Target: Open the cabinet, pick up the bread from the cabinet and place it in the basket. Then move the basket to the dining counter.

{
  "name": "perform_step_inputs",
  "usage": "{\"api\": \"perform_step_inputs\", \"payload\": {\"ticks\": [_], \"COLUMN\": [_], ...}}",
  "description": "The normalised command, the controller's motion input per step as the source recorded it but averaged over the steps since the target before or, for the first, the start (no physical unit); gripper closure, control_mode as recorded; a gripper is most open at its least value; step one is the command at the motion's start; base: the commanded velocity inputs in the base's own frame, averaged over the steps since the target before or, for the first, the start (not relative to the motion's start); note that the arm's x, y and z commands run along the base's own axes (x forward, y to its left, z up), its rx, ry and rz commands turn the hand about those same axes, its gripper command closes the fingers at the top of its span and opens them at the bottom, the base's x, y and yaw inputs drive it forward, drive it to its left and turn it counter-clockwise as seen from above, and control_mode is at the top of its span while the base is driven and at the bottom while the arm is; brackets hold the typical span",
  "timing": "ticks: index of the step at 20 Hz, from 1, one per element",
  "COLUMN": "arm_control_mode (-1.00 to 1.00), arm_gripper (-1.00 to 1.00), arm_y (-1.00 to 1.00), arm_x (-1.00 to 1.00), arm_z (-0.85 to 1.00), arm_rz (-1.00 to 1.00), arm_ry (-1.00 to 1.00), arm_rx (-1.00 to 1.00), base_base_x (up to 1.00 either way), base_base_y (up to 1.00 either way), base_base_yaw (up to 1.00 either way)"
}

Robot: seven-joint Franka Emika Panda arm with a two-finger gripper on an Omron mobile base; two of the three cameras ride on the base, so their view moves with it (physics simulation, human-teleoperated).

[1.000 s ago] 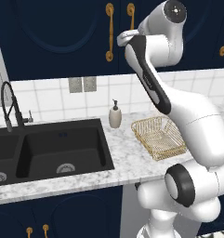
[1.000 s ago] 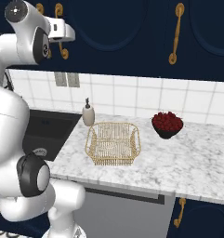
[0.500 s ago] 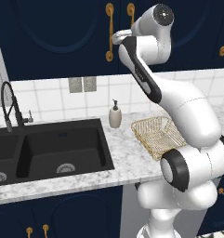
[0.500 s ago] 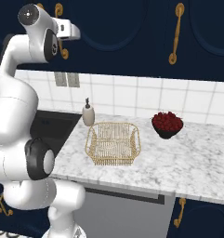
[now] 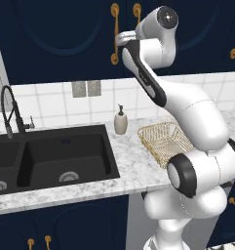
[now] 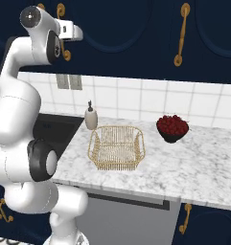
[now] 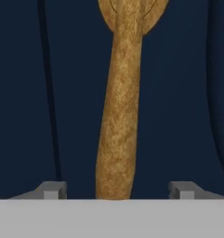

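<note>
So right up front on the marbled surface (image 6: 203, 167) you've got the basket (image 6: 116, 148), that pale gold wire one, sitting near the front edge with nothing in it that I can make out. Just behind it on one side is a little soap dispenser (image 6: 91, 117), and off to the other side, set apart from the basket, a black bowl (image 6: 172, 129) piled with something red. In the left base view the same basket (image 5: 165, 142) is partly tucked behind the white arm, and the black double sink (image 5: 50, 158) with its curved tap (image 5: 9, 110) sits beside it on that surface. Further back is the white tile wall, and above that the cabinet (image 5: 65, 39), navy with arched doors, both shut. The gripper (image 5: 120, 39) is raised up at the cabinet's brass handle (image 7: 120, 116), and in the hand view that handle runs straight up the middle between the two fingertips (image 7: 50, 190), which sit well out to either side of it, so the jaws are spread wide and not touching it. Can't see the bread anywhere with those doors closed.
</note>
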Motion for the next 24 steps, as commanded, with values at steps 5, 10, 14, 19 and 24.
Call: {"api": "perform_step_inputs", "payload": {"ticks": [5,10,14,19,24], "arm_control_mode": [-1.00,-1.00,-1.00,-1.00,-1.00], "arm_gripper": [1.00,1.00,1.00,1.00,1.00], "arm_y": [0.00,-0.43,-1.00,-1.00,-1.00], "arm_x": [0.44,0.21,0.00,-0.30,-0.86], "arm_z": [-0.33,-0.39,-0.34,-0.28,-0.04], "arm_rz": [0.00,0.00,-0.04,0.00,0.00], "arm_ry": [-0.07,0.00,0.00,-0.11,-0.12], "arm_rx": [0.00,0.00,0.00,0.07,0.14], "base_base_x": [0.00,0.00,0.00,0.00,0.00], "base_base_y": [0.00,0.00,0.00,0.00,0.00], "base_base_yaw": [0.00,0.00,0.00,0.00,0.00]}}
